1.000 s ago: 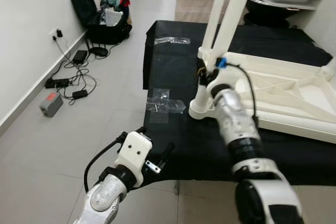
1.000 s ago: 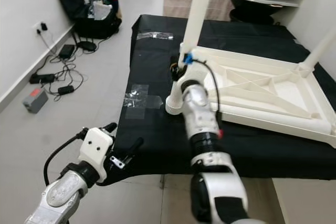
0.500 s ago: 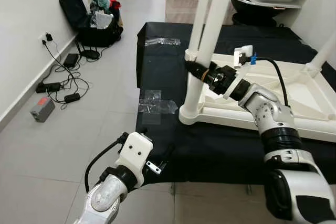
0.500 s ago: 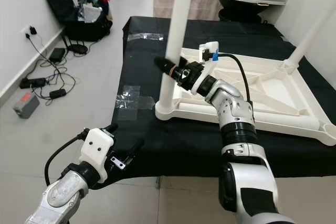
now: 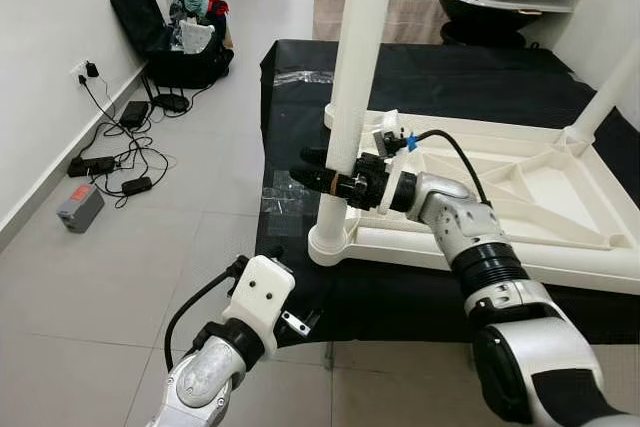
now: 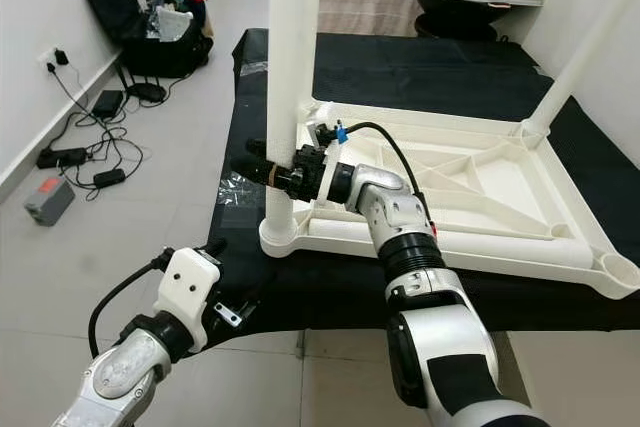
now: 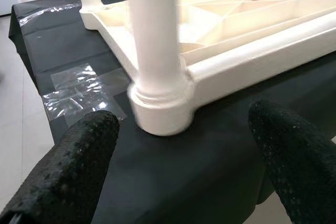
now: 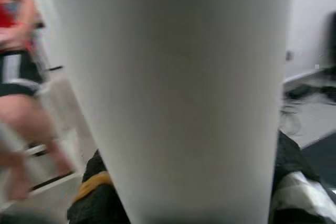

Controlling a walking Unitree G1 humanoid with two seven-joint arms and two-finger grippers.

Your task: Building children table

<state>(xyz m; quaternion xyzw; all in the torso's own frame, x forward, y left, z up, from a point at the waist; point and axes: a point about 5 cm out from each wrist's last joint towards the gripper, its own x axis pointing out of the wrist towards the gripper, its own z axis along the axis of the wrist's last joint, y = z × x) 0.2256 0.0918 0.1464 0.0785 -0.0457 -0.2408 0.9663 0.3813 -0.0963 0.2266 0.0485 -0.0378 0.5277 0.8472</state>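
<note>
White table leg (image 5: 352,97) is pinched by the right tool (image 5: 318,175), while the left tool (image 7: 178,150) stays spread near the tabletop (image 5: 420,77).

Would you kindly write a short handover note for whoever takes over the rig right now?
Right gripper: its fingers are closed around the near table leg, just above its socket.
Left gripper: open, holding nothing, low at the near edge of the black cloth.
White table top lies upside down on the cloth; this leg stands upright in its corner socket, a far leg too.
Left: whether the leg is fully seated cannot be told; check the other corners.
</note>
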